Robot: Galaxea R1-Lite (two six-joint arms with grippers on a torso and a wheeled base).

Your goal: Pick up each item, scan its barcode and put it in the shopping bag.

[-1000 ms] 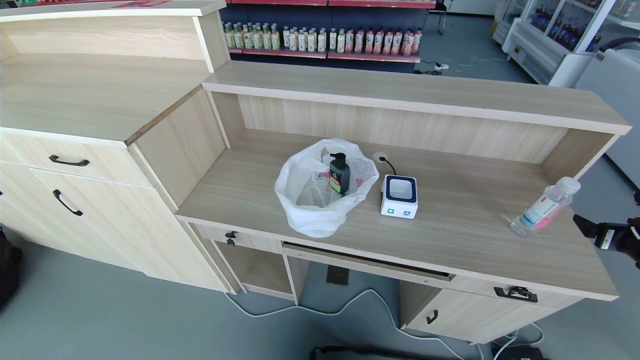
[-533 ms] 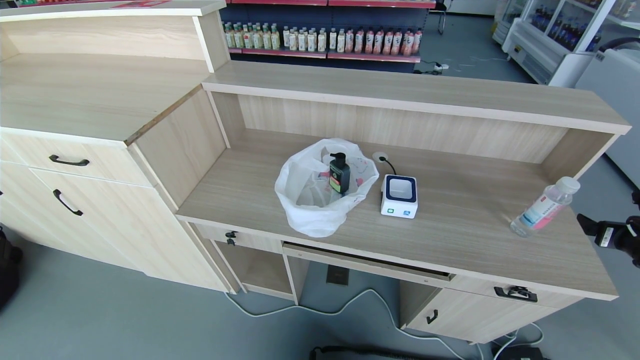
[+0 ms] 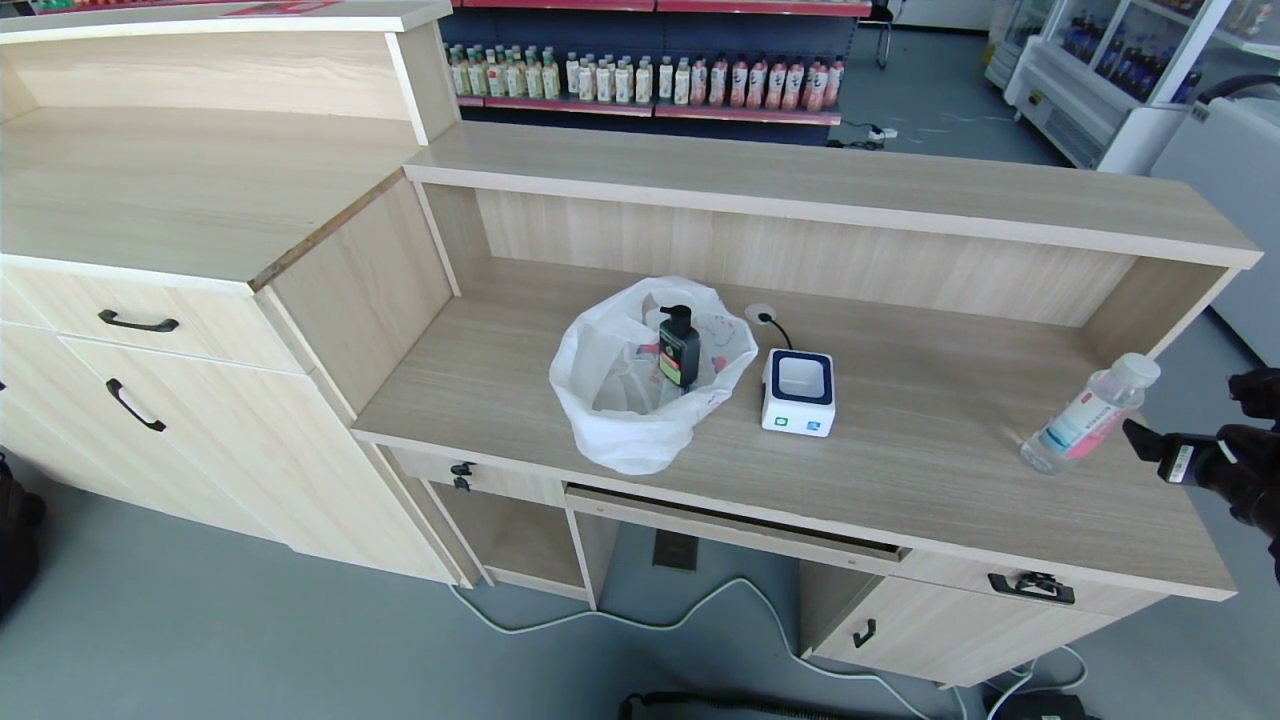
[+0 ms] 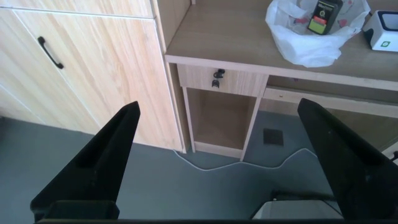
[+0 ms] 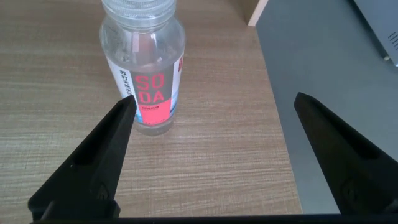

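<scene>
Right gripper (image 5: 212,99): my jaws spread wide, holding nothing. I have edged in on the soda bottle (image 5: 143,68), upright at the table's (image 3: 900,450) right end, ahead of one jaw and not yet between them. Grasp looks next. Left gripper (image 4: 217,109): jaws open, raised. The scanner (image 3: 798,392) sits beside the shopping bag (image 3: 620,430), with a pump bottle (image 3: 679,350) inside.

Counter (image 3: 900,470): 1. Shopping bag (image 3: 600,420), white plastic: 1. Pump bottle (image 3: 679,352), black, inside the bag: 1 (other contents cannot be counted). Scanner (image 3: 798,393), just right of the bag: 1. Clear bottle (image 3: 1088,415), at the counter's right end: 1.
</scene>
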